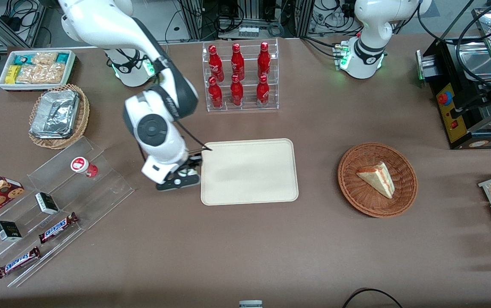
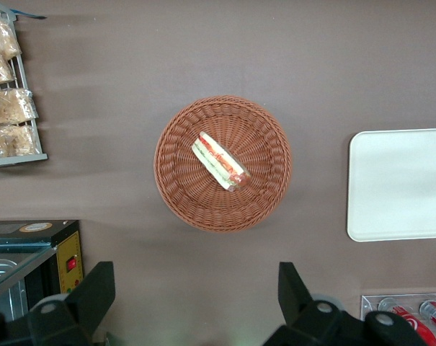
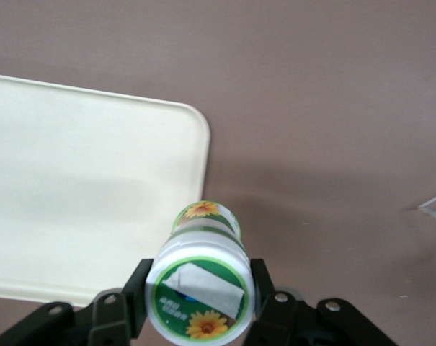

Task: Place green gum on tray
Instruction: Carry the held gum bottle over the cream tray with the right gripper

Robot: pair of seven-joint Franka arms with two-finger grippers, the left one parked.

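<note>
We observe the gripper of the working arm positioned above the brown table, just beside the edge of the tray that faces the working arm's end of the table. In the right wrist view, the gripper is clamped on the green gum, with one dark finger pressed against each side of the white bottle body. The round lid label, green-rimmed with a yellow flower, faces the wrist camera. In that same view the bottle appears over bare tabletop beside a rounded corner of the tray, not over the tray surface; it is held well clear of the table. In the front view only a small part of the green gum shows beneath the wrist housing. The tray is cream-beige with a low rim and carries nothing. Toward the working arm's end of the table, a red-labelled gum bottle stands on a clear stepped display stand, which also holds two Snickers bars and small dark boxes. A clear rack of red cola bottles stands farther from the front camera than the tray. Toward the parked arm's end, a wicker basket holds a wrapped sandwich wedge.
</note>
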